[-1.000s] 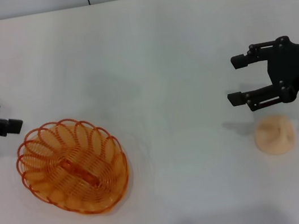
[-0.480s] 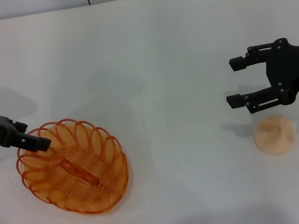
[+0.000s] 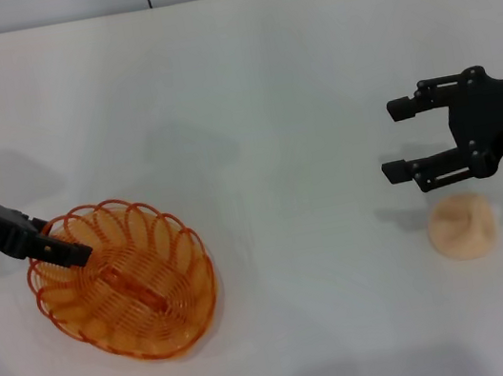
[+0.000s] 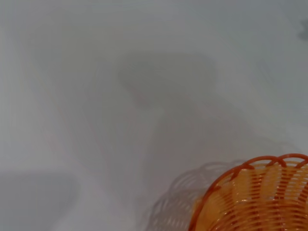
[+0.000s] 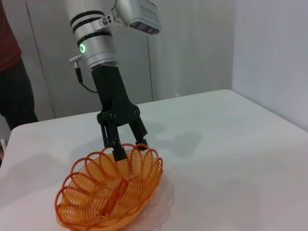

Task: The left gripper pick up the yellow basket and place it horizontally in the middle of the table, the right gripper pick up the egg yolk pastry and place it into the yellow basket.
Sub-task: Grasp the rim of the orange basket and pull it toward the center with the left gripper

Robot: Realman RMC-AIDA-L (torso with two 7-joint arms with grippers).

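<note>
On the robot's left, the left gripper [image 3: 67, 253] reaches in from the edge of the head view and sits at the far-left part of the rim of the yellow basket [image 3: 122, 280]. In the right wrist view its fingers [image 5: 119, 153] are parted and appear to straddle the looped rim, one inside the bowl and one outside, not yet closed on it. The basket rests on the left side of the white surface [image 3: 266, 99], its long axis running diagonally from far-left to near-right, so the coming grasp takes it by an end of that oval, and it will need turning to lie horizontally in the middle. Well apart on the right, the right gripper [image 3: 396, 139] hovers with its fingers spread wide and empty. The egg yolk pastry [image 3: 463, 225] lies just nearer the robot than those fingers and slightly to their right, so this arm is plainly the closer one to it.
</note>
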